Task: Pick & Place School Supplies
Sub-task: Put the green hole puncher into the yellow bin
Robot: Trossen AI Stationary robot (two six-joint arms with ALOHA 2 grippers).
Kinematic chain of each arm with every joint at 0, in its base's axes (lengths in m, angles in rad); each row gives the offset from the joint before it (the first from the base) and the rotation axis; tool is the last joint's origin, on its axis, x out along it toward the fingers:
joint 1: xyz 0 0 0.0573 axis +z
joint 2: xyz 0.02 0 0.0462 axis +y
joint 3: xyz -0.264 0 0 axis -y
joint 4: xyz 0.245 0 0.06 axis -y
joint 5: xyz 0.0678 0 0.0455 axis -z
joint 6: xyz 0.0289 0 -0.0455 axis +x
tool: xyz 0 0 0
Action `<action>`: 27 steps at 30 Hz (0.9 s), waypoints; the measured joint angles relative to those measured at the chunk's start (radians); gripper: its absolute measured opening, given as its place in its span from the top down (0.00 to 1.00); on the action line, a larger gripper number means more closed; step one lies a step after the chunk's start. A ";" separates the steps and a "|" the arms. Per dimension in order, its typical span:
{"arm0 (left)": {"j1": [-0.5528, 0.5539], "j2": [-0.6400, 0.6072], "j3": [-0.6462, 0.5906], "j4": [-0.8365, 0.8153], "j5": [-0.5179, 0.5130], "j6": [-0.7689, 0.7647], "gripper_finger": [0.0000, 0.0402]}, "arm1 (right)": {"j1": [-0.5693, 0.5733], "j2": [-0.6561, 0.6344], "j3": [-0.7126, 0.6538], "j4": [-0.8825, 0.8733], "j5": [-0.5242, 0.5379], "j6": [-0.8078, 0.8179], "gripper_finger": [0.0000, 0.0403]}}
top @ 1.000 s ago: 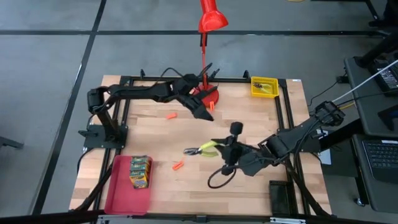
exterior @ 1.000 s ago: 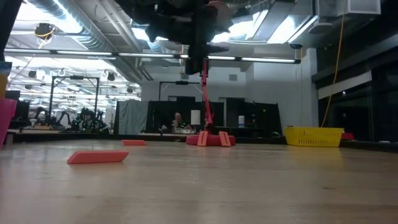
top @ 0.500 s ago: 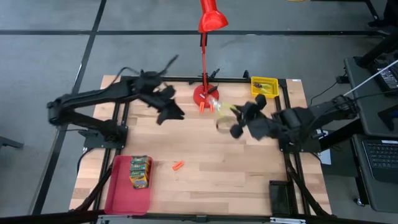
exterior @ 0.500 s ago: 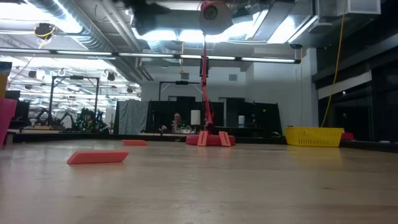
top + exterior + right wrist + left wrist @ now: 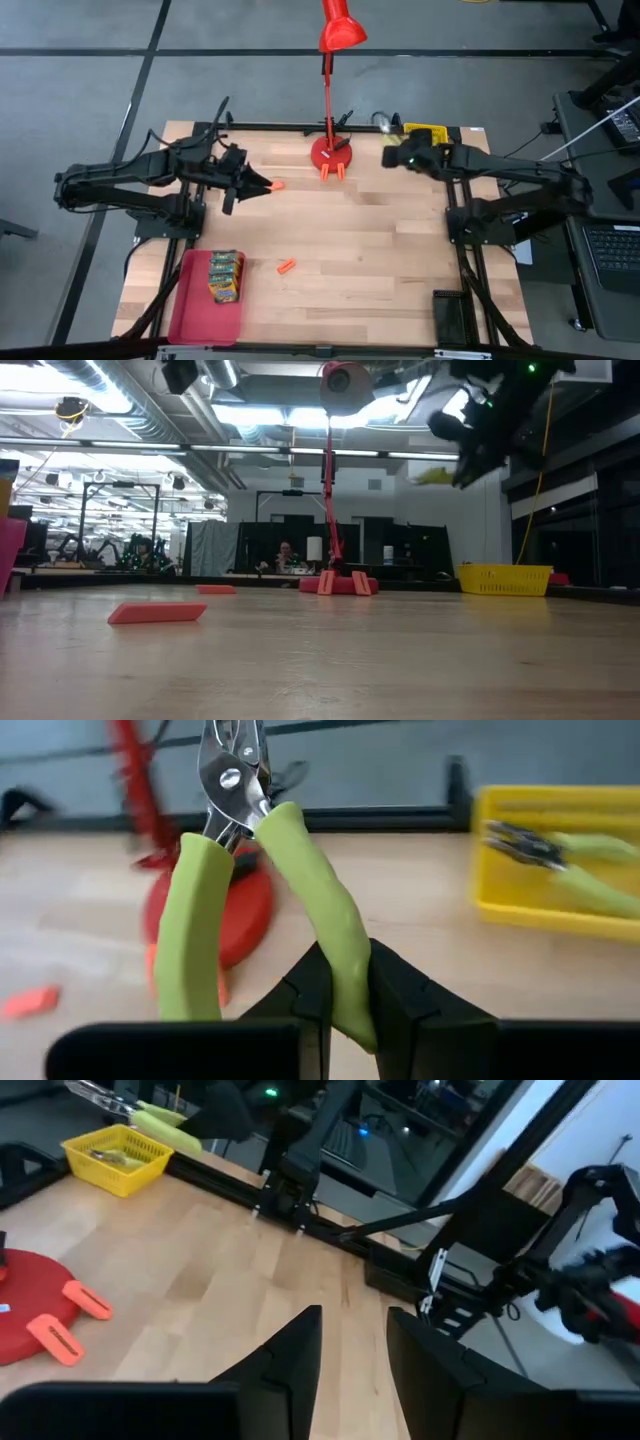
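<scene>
My right gripper [image 5: 345, 1015] hangs high over the table's far right corner [image 5: 392, 157] and is shut on a pair of pliers with yellow-green handles [image 5: 235, 870]. Their metal nose [image 5: 380, 122] points to the far edge. Just beside them stands a yellow basket [image 5: 560, 870] holding another pair of pliers [image 5: 565, 855]. My left gripper [image 5: 352, 1350] is open and empty, raised above the table's left part [image 5: 252, 185], close to an orange piece [image 5: 274, 185]. A crayon box [image 5: 226, 275] lies in the red tray [image 5: 195, 315]. My right gripper pinches one of the pliers' two green handles [image 5: 342, 960] between its two fingers, near the handle's free end. The pliers stick out ahead of the fingers, nose away from the gripper. The other handle [image 5: 192, 930] stands spread and free. The pliers are lifted clear of the table.
The tall red lamp stands on its round base [image 5: 330, 152] at the far middle, with two orange pieces [image 5: 62, 1320] at its near side. Another orange piece [image 5: 286, 266] lies on the table's near half. A black frame runs along the table's edges.
My right gripper has carried the pliers from the table's middle to the far right corner, beside the yellow basket, rolling its wrist on the way. My left gripper has drawn back from the lamp base toward the table's left edge.
</scene>
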 joint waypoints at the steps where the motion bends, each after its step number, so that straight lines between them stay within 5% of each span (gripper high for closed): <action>1: -0.002 -0.001 0.000 0.003 -0.003 0.010 0.73 | -0.030 -0.022 -0.020 -0.003 -0.014 0.011 0.89; 13: 0.004 0.018 0.000 0.108 -0.082 0.073 0.73 | -0.326 -0.218 -0.178 -0.100 -0.163 0.114 0.89; 21: 0.031 0.022 0.000 0.188 -0.094 0.072 0.76 | -0.394 -0.250 -0.279 -0.025 -0.259 0.385 0.90; 27: 0.037 0.022 0.000 0.220 -0.095 0.062 0.78 | -0.394 -0.250 -0.345 0.133 -0.223 0.721 0.90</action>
